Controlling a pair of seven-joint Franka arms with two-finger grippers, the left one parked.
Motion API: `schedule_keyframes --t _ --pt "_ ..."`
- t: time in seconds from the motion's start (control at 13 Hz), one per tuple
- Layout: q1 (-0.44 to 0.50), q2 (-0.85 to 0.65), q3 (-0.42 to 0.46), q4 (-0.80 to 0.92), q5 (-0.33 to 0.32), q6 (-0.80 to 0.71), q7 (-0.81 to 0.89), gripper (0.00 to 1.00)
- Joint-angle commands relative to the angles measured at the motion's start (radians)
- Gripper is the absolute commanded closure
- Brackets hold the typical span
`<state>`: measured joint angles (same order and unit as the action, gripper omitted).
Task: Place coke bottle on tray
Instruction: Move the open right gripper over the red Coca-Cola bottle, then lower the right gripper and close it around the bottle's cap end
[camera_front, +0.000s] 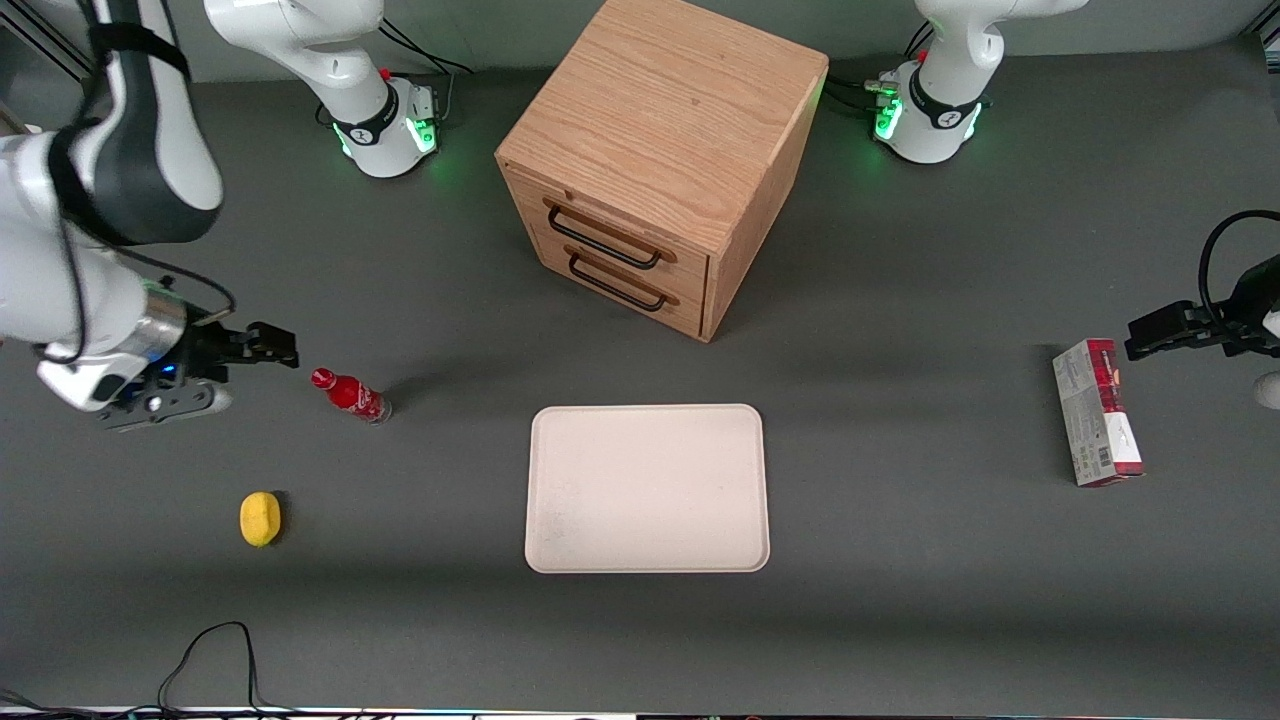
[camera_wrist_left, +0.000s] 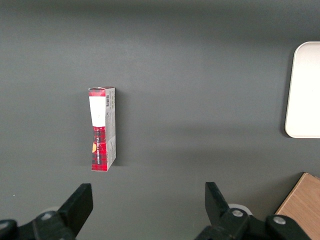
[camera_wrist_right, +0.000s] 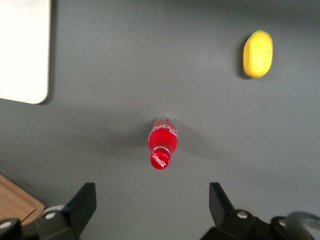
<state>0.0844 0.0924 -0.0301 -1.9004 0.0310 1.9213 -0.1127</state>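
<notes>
Lying nearest the front camera, toward the working arm's end of the table, is a yellow lemon (camera_front: 260, 519), and the tray (camera_front: 647, 488) sits bare near the middle, level with it. Only one rounded corner of that tray reaches the right wrist view, so its full outline can be read from the front alone. A little farther from the camera stands the coke bottle (camera_front: 350, 396), upright on the dark tabletop (camera_front: 900, 600), well apart from the tray and nearer the working arm than it. The gripper (camera_front: 272, 345) hovers in the air high above the bottle, not touching it. From the front its fingers overlap (their gap is hard to judge), but the wrist camera shows the two fingertips (camera_wrist_right: 82, 202) spread wide with the bottle's red cap (camera_wrist_right: 160, 160) between and below them. Farthest from the camera is the wooden drawer cabinet (camera_front: 655, 160). A red-and-grey carton (camera_front: 1098, 412) lies toward the parked arm's end.
</notes>
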Motion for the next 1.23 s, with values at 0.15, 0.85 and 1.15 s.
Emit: schedule_keyframes --t 0.15,0.85,1.15 --pt "0.011 -0.068 -0.004 -0.308 0.01 0.316 -0.025 0.0" --pt "0.008 0.004 -0.008 -0.325 0.01 0.413 -0.05 0.0" --pt "0.006 0.013 -0.008 -0.316 0.013 0.42 -0.045 1.0"
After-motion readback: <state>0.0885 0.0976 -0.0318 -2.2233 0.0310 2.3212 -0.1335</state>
